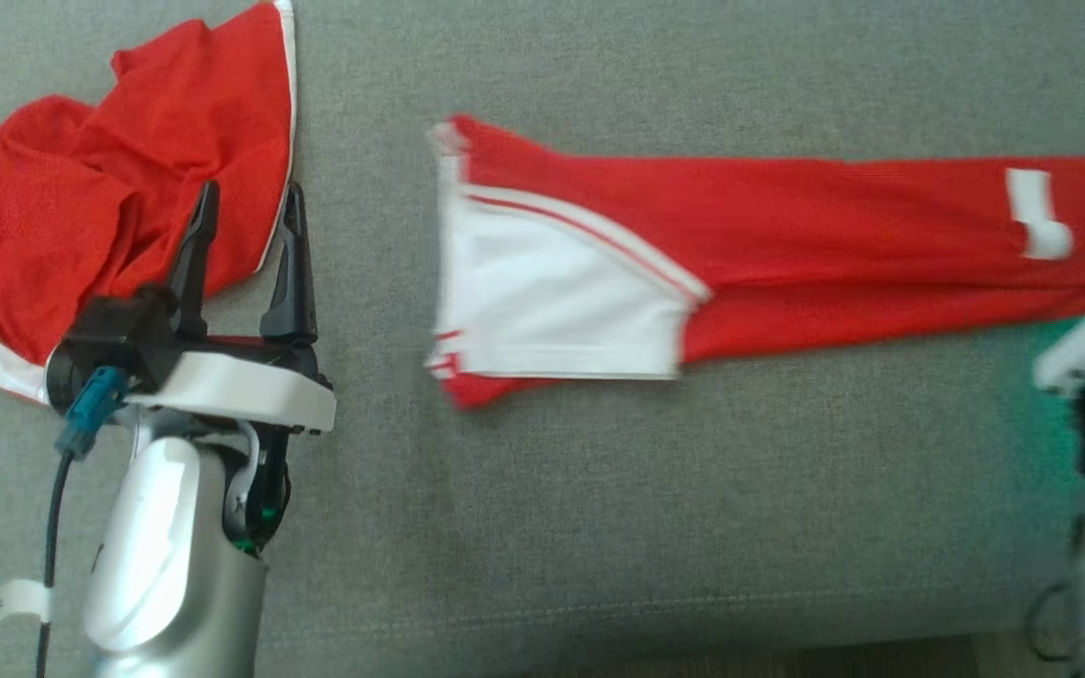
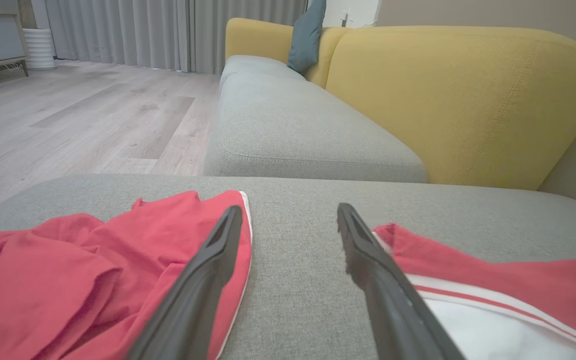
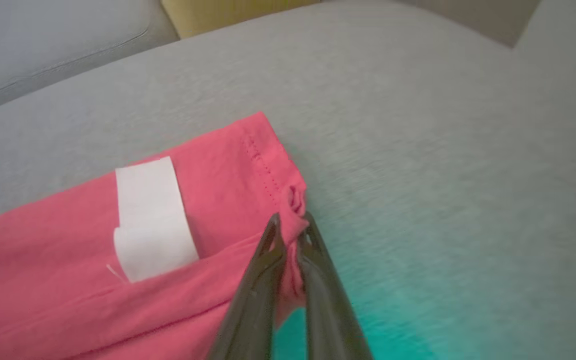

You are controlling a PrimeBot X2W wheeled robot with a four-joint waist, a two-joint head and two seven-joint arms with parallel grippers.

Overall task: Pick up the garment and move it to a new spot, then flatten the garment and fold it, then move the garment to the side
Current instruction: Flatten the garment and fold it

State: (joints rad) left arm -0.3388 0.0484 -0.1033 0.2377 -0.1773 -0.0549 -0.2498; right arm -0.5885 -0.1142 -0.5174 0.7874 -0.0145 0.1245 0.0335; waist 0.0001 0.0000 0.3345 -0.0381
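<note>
Grey sofa cushion [image 1: 599, 490] | left gripper [image 1: 251, 191] low, jaws apart | right gripper [image 3: 290, 220] clamped on red garment [image 1: 834, 245] corner

I'm in a home, living rm by the look. Straight ahead of my left pincer [image 2: 289, 209] runs a grey sofa seat [image 2: 293, 125], w/ a yellow backrest [image 2: 458, 100] to its right & a teal pillow [image 2: 307, 35] propped at the far end. Left of the pincer: pale wood-plank floor [image 2: 93, 115], then full-length grey curtains [image 2: 143, 30] at the back.
</note>
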